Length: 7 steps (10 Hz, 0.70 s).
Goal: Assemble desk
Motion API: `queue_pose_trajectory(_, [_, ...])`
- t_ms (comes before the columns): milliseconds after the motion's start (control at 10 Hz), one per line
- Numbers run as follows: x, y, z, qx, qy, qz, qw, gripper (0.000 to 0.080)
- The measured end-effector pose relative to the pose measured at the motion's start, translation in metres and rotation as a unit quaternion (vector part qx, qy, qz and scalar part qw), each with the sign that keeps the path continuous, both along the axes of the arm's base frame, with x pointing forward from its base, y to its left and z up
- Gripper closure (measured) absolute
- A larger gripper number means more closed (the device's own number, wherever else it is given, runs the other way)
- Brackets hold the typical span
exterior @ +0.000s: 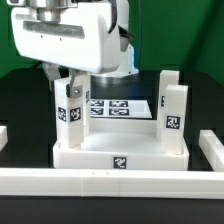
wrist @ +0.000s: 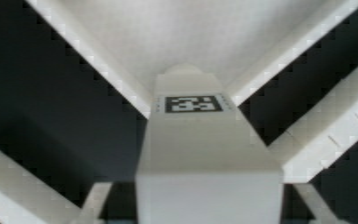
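1. The fingers [exterior: 68, 84] are partly closed, clamped around the top of a leg [exterior: 69, 112] that stands upright at the desk slab's [exterior: 120, 155] corner on the exterior view's left.
2. Two more legs [exterior: 173, 108] stand upright at the slab's corners on the exterior view's right.
3. The slab rests on the black counter [exterior: 25, 105], just behind a white border rail [exterior: 110, 180].
4. The marker board [exterior: 120, 106] lies behind the slab.
5. In the wrist view the tagged leg [wrist: 197, 150] fills the middle; the finger pads are cut off.

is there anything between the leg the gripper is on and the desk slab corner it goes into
Nothing visible. The gripper is closed on the leg, which already stands upright at the desk slab's corner on the exterior view's left. The socket itself is hidden by the leg.
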<state>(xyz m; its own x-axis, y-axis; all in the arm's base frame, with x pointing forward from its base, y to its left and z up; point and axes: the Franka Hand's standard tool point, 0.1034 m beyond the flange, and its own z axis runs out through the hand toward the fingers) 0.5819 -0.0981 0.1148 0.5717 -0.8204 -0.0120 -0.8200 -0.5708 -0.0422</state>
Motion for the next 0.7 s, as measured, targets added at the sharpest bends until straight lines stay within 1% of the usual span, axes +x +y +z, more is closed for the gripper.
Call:
queue_pose_trajectory(300, [-0.0004,0.0010,-0.0004,0.008,0.012,-0.127,0.992,0.0506])
queue_pose_trajectory(500, [0.0000,0.0011,-0.0004,0.016,0.018,-0.221,0.975,0.0506])
queue_pose_trajectory(700, [0.0005,0.0023,-0.0004,0.017,0.021,-0.278,0.960,0.0506])
